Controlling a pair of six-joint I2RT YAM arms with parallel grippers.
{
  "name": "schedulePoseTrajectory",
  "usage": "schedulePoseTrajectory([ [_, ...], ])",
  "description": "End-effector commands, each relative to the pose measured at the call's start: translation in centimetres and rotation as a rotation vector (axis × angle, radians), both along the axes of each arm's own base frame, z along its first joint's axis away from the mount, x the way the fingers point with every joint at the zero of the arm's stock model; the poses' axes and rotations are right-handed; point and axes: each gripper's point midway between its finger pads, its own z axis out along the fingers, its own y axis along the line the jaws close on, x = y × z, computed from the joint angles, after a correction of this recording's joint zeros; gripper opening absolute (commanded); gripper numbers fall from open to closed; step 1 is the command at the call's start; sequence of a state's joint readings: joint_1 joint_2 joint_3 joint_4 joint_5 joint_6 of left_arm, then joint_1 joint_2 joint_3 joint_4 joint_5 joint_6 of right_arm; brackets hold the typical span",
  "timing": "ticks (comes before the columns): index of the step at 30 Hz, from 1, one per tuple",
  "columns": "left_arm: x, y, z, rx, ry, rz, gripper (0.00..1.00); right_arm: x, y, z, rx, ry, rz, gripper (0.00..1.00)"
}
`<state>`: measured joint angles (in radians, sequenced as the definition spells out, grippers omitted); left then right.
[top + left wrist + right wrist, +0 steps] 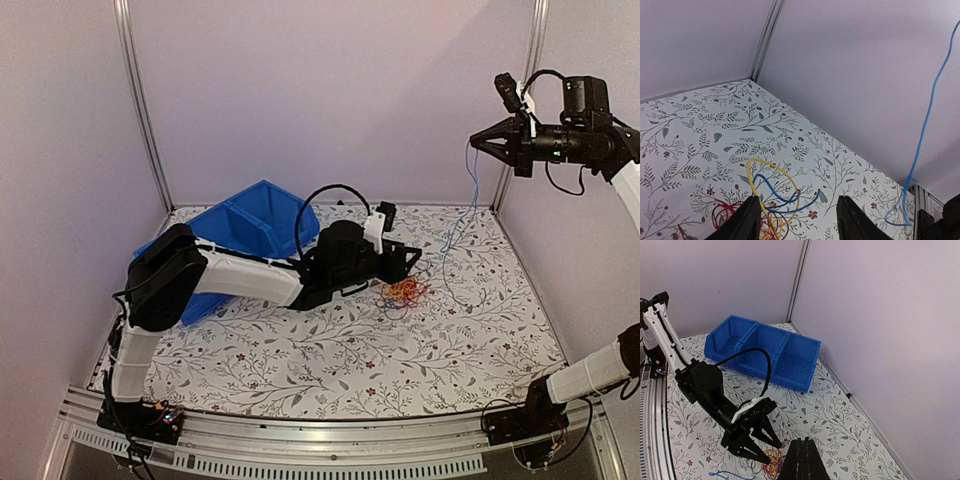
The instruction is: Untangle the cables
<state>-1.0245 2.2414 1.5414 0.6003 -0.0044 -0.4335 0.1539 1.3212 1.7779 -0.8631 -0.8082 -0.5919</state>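
The cables lie as a small tangle (405,292) of red, orange-yellow and dark blue loops on the flowered table. My left gripper (408,264) is open, low over the tangle's near-left side, holding nothing. In the left wrist view a yellow loop (771,172) and a dark blue cable (785,199) lie between my open fingers (747,220), with red loops (722,215) to the left. My right gripper (474,141) is raised high at the right and shut on a thin light-blue cable (472,190), which hangs down to the table. The right wrist view shows the tangle (771,463) below.
A blue three-compartment bin (240,235) stands at the back left, behind the left arm; it also shows in the right wrist view (765,347). Walls and a metal corner post (140,100) enclose the table. The light-blue cable's lower end curls on the table (452,240).
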Motion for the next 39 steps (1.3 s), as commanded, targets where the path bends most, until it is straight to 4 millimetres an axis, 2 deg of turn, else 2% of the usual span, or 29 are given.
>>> schedulePoseTrajectory([
  [1, 0.4, 2.7, -0.3, 0.084, 0.001, 0.070, 0.52, -0.7, 0.1, -0.1, 0.011, -0.026, 0.021, 0.00],
  [5, -0.8, 4.4, 0.9, 0.082, -0.011, 0.048, 0.52, -0.9, 0.2, -2.4, -0.011, 0.018, 0.033, 0.00],
  [10, -2.7, 5.2, 0.7, 0.112, -0.016, -0.070, 0.51, -1.5, -0.1, -5.3, -0.056, 0.068, 0.037, 0.00],
  [13, -4.0, 5.6, 1.8, 0.116, -0.048, -0.131, 0.51, -2.3, 0.1, -6.4, -0.065, 0.101, 0.059, 0.00],
  [17, -4.8, 6.1, 2.5, 0.148, -0.042, -0.154, 0.50, -2.9, 0.8, -8.0, -0.060, 0.153, 0.094, 0.00],
  [19, -5.3, 6.4, 3.0, 0.147, -0.045, -0.168, 0.49, -3.1, 1.1, -8.9, -0.057, 0.179, 0.106, 0.00],
  [23, -8.3, 6.3, 5.6, 0.083, -0.112, -0.279, 0.51, -2.8, 1.5, -10.0, -0.034, 0.218, 0.103, 0.00],
  [26, -10.2, 5.9, 7.7, 0.027, -0.173, -0.309, 0.55, -2.2, 1.6, -10.4, -0.001, 0.241, 0.078, 0.00],
  [29, -10.5, 4.8, 8.2, 0.046, -0.204, -0.283, 0.64, -1.9, 1.9, -10.4, 0.047, 0.269, 0.069, 0.00],
  [31, -10.3, 3.7, 8.4, 0.073, -0.226, -0.260, 0.66, -1.9, 2.1, -10.5, 0.065, 0.286, 0.080, 0.00],
  [39, -9.6, -1.0, 6.0, 0.210, -0.254, -0.261, 0.65, -1.8, 2.6, -11.0, 0.089, 0.345, 0.102, 0.00],
])
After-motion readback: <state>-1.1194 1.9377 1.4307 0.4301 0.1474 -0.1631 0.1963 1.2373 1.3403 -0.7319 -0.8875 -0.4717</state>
